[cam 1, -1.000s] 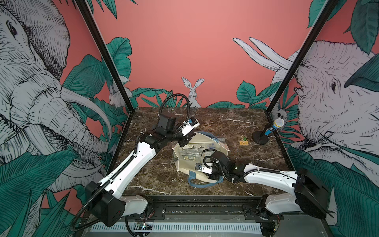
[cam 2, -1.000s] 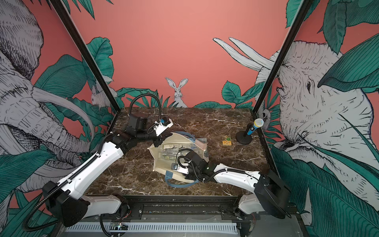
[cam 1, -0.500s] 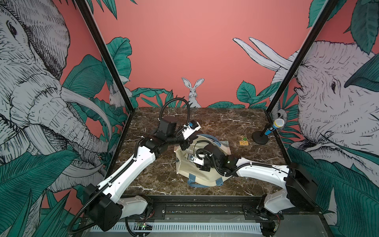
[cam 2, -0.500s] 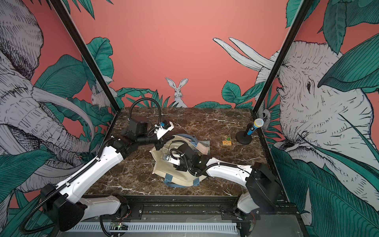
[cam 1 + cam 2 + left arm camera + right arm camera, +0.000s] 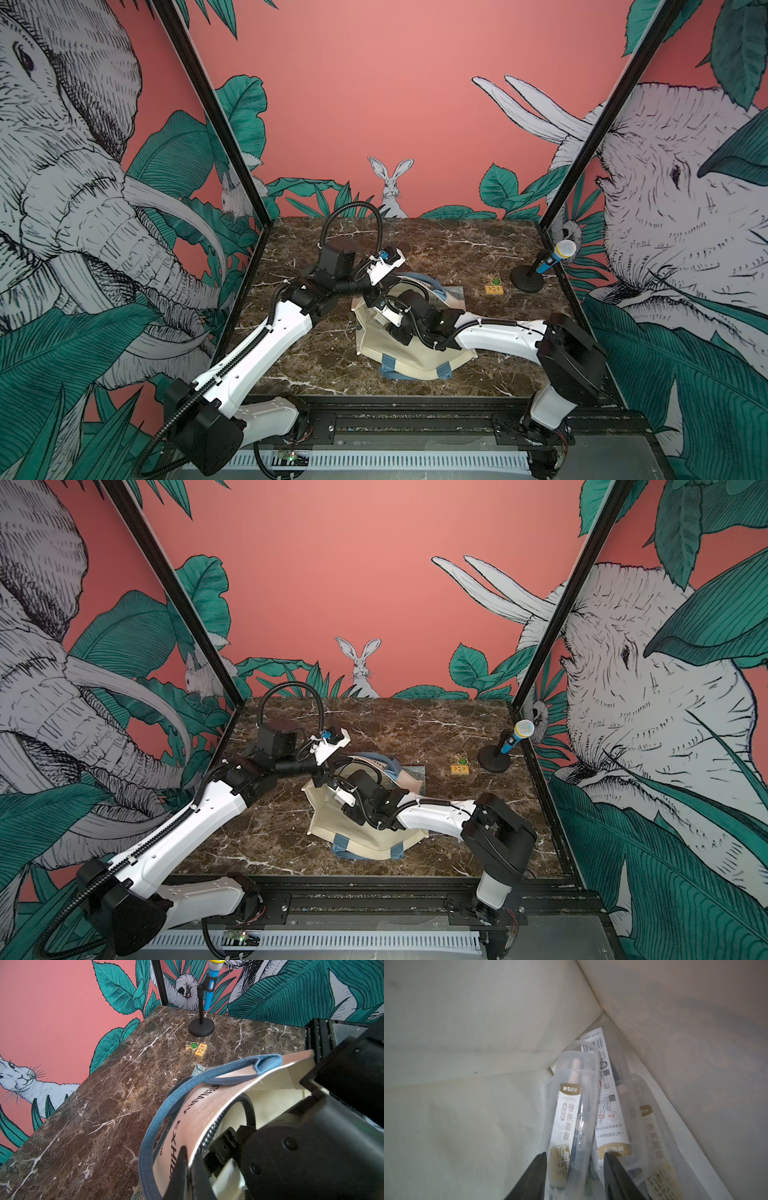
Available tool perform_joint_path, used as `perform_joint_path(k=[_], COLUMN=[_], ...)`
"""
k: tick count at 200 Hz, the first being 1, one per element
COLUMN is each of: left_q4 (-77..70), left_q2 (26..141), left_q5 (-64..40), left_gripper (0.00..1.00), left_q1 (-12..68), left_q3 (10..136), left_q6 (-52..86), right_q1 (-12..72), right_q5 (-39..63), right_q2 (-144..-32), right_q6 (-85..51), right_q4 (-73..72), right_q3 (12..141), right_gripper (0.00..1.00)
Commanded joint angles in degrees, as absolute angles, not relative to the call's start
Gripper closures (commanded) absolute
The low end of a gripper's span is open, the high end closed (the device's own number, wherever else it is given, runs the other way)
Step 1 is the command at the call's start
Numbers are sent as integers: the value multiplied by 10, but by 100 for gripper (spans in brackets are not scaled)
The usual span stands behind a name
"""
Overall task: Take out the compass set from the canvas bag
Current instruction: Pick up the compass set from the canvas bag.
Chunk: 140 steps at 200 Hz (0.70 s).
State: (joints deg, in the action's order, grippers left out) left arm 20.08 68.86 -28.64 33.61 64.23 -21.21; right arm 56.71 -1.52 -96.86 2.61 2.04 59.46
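The cream canvas bag lies mid-table, its mouth lifted toward the back. My left gripper is shut on the lettered rim and holds the mouth up. My right arm reaches in through that mouth, so both top views hide its fingers. Inside the bag, the right gripper is open. One clear plastic compass set case lies between its jaws, with a gap on one side. Two more such cases lie beside it against the bag's seam.
A blue strap handle loops outside the raised rim, and another lies at the bag's front edge. A wooden block and a small green tree piece sit right of the bag. A microphone on a black stand is at the right edge.
My right arm moved from the bag's front edge back and into its mouth, and its jaws opened wider. The left gripper kept its hold on the rim.
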Motion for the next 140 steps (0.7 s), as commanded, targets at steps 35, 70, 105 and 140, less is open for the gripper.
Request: perform_joint_path(k=[35, 70, 105, 140], left_q4=[155, 156, 156, 158], left_q2=[657, 655, 654, 652], left_q5=[-306, -303, -301, -299], left_gripper=[100, 100, 100, 100], left_q1=[340, 340, 340, 340], left_q3=[634, 632, 630, 628], left_q6=[-219, -221, -225, -228], right_q1=[538, 533, 532, 530], right_q5=[58, 103, 135, 164], right_q2=[-995, -1011, -1011, -1012], right_q6=[-98, -121, -133, -149], right_q4=[55, 81, 81, 85], right_q3=[631, 651, 661, 672], right_gripper=[56, 57, 59, 67])
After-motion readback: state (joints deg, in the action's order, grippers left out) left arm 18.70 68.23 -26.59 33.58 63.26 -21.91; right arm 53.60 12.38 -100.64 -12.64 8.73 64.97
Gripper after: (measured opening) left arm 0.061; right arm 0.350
